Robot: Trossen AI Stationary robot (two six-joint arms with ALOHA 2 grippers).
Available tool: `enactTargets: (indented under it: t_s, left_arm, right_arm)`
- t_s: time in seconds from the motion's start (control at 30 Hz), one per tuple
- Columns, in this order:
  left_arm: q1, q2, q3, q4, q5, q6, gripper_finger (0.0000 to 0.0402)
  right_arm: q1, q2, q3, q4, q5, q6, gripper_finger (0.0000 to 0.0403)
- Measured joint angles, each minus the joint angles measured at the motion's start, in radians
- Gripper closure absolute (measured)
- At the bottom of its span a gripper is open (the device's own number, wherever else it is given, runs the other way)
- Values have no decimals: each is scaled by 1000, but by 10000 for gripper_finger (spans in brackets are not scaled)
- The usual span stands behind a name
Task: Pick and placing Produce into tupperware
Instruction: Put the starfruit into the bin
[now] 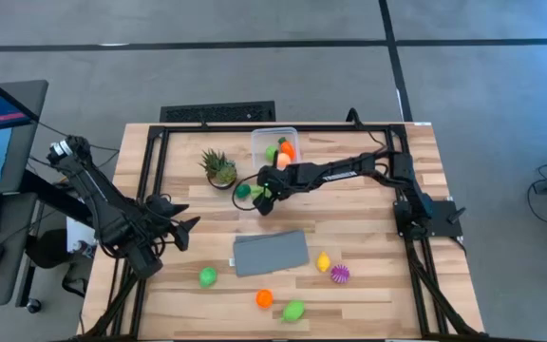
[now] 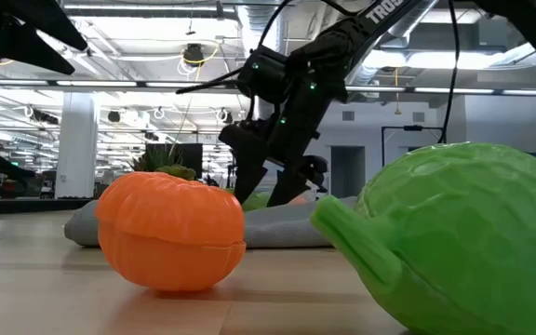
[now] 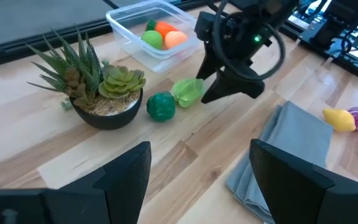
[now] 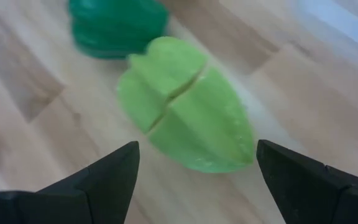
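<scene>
Right gripper (image 1: 265,197) hangs open just above a light green leafy vegetable (image 4: 185,112) on the table, 1 finger on either side, not touching. A dark green piece (image 3: 161,106) lies beside it, near the potted plant (image 1: 219,168). The tupperware (image 1: 259,144) at the far edge holds 3 pieces. Left gripper (image 1: 180,231) waits at the left, partly open, holding nothing.

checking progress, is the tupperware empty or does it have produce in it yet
Not empty. The clear tupperware holds a light green piece, an orange one and a peach-coloured one; a dark green bit shows behind them.
</scene>
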Motion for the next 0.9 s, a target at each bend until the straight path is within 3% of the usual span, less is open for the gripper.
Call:
enactTargets:
  t_s: [0.2, 0.5, 0.73, 0.9]
  left_arm:
    - [0, 13, 0, -1, 0, 5, 138]
    - [0, 13, 0, -1, 1, 4, 138]
    - [0, 13, 0, -1, 15, 4, 138]
    - [0, 13, 0, -2, 18, 2, 138]
  right_arm:
    - [17, 0, 0, 52, -25, -44, 56]
    - [47, -11, 1, 76, -163, -182, 72]
    - [76, -44, 1, -7, -160, -243, 81]
    - [43, -64, 2, -3, -96, -172, 81]
